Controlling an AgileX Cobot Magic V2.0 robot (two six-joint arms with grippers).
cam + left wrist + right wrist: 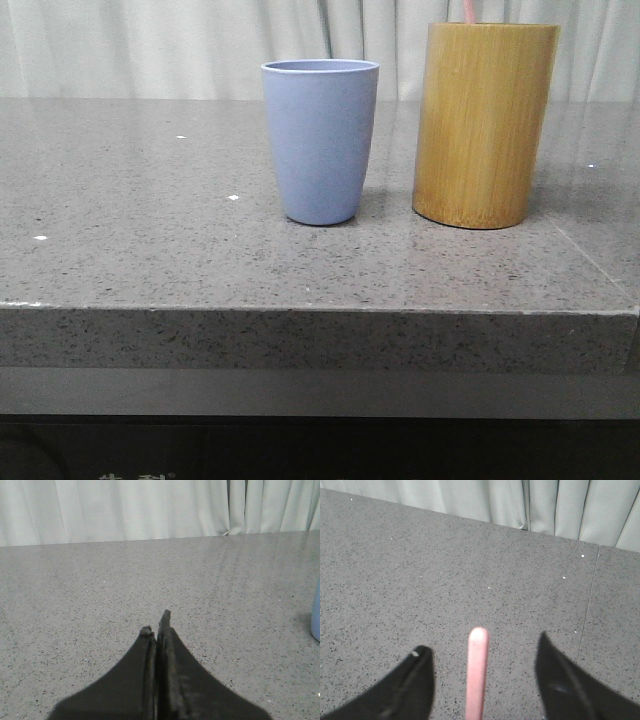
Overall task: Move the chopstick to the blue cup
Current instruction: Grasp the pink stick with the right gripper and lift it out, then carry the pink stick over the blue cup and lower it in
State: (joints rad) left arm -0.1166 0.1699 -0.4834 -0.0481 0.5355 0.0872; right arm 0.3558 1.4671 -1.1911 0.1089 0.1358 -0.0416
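My right claw [482, 672] gapes wide around the pink chopstick [476, 672], untouched, standing in the bamboo holder [486, 125] beside the blue cup [320, 140]; my left claw [157, 622] is pressed together.

Tan bamboo cylinder holder [486, 125] stands upright on grey speckled stone table [150, 240]; pale pleated curtain [130, 45] behind

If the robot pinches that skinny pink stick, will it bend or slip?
The chopstick looks straight and rigid, so it probably won't bend. Its rounded, smooth-looking tip suggests it might slip or swivel in a loose pinch. It is thin, so likely light. The right end effector is open with a finger on either side of it, not yet touching.
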